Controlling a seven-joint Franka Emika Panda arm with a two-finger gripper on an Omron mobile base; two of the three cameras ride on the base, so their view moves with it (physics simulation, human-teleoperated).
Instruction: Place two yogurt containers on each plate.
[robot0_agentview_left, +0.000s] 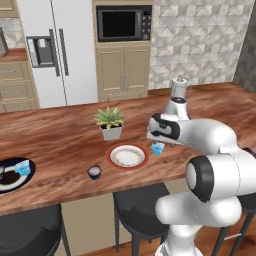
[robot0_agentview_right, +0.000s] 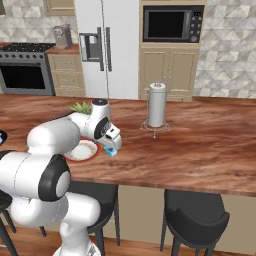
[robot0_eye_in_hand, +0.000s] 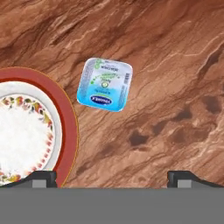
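1. The claw (robot0_eye_in_hand: 112, 177) hung wide open over the counter (robot0_eye_in_hand: 175, 65), holding nothing, seemingly lining up on the light blue yogurt cup (robot0_eye_in_hand: 105, 84) at its 12 o'clock.
2. That cup sat just beside the red-rimmed plate (robot0_eye_in_hand: 65, 131), at the plate's 2 o'clock in the hand view, not on it.
3. The dark round cup (robot0_agentview_left: 94, 172) waited at the plate's 8 o'clock in the left base view; the navy plate (robot0_agentview_left: 27, 177) already carried a blue cup (robot0_agentview_left: 22, 168).
4. The potted plant (robot0_agentview_left: 110, 123) and paper towel holder (robot0_agentview_right: 157, 106) stood clear; nothing blocked the descent.

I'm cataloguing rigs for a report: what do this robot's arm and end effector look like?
The arm has glossy white, rounded link shells with dark grey to black bands and caps at the joints. The end effector has two small dark finger tips. No cables or markings are visible.
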